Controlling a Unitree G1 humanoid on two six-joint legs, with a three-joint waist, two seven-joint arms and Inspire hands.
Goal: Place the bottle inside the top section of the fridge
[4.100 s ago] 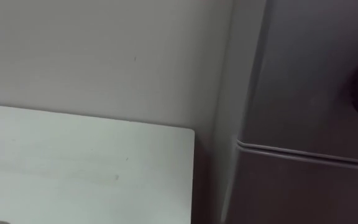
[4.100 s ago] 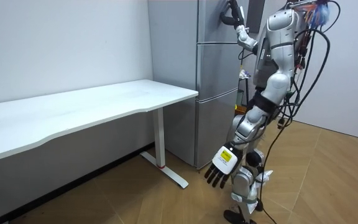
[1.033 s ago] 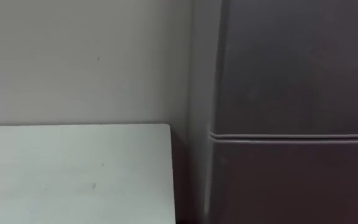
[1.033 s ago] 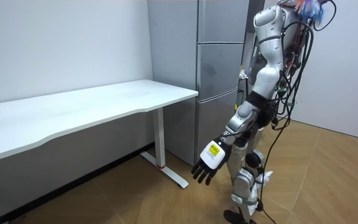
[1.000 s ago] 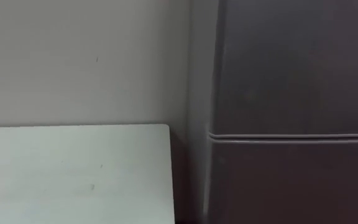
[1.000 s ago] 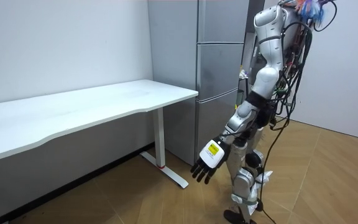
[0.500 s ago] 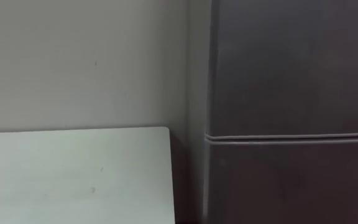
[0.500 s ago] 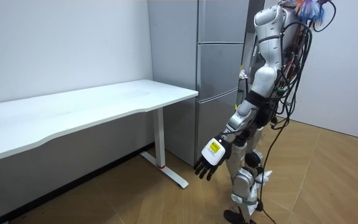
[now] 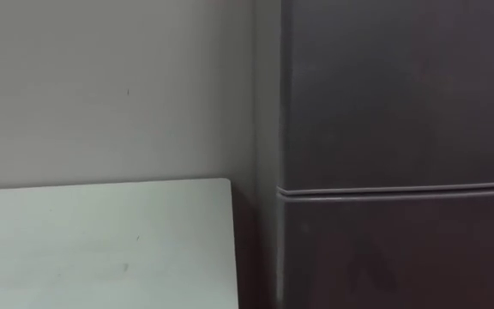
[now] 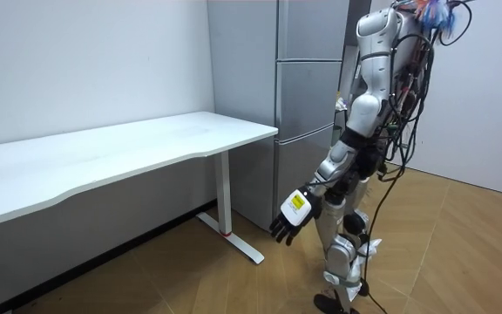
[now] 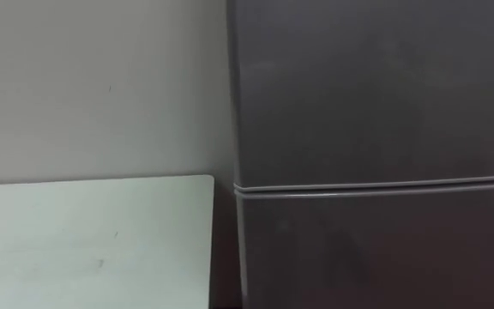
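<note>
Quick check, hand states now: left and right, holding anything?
Left hand: open, fingers relaxed, empty, hanging low beside the fridge.
Right hand: cannot be told.

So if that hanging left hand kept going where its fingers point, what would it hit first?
Probably the wooden floor: the left hand points down and slightly toward the room view's left, nothing visibly between.

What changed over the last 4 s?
The right arm, raised against the fridge's upper door earlier, has come down. The left robot hand, open, swung slightly forward and up. The upper door stays shut; the table is in place.
</note>
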